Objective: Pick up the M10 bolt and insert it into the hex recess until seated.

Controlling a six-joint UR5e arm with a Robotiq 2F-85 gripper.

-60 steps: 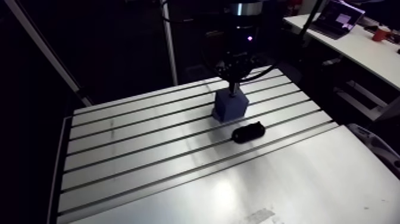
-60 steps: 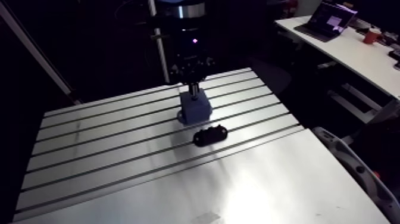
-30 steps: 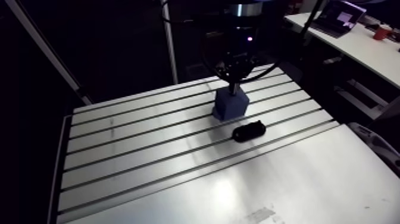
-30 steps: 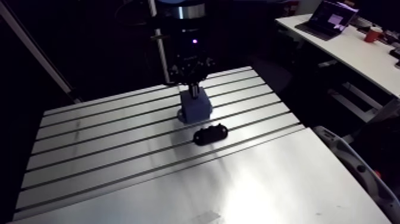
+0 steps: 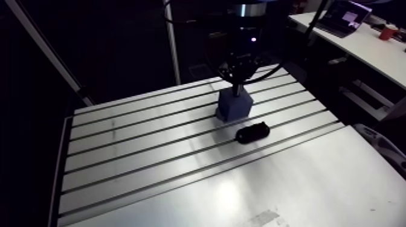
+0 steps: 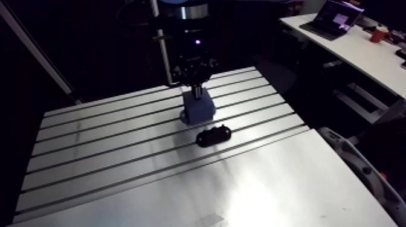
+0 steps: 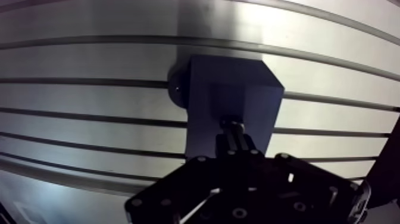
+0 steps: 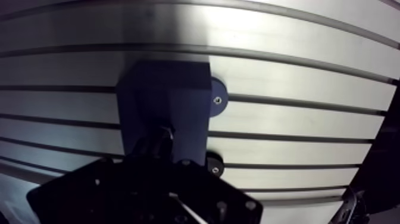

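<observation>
While seating the bolt: straight down, slowly

While pressing down, keep the black two-finger gripper [image 7: 233, 144] clamped on the silver steel M10 bolt [image 7: 233, 126], held upright with its lower end at the top face of the dark-blue cubic block [image 7: 233, 83]. Cannot see the hex recess, hidden under the bolt; so turn slightly to find the flats, push gently, and release only after a firm stop. Rely on the slotted aluminium table [image 5: 151, 151] as level support, and on the round dark-blue screw foot [image 8: 218, 99] touching the block's side. Avoid the black oblong part [image 5: 252, 133], lying near the block but apart from it.
</observation>
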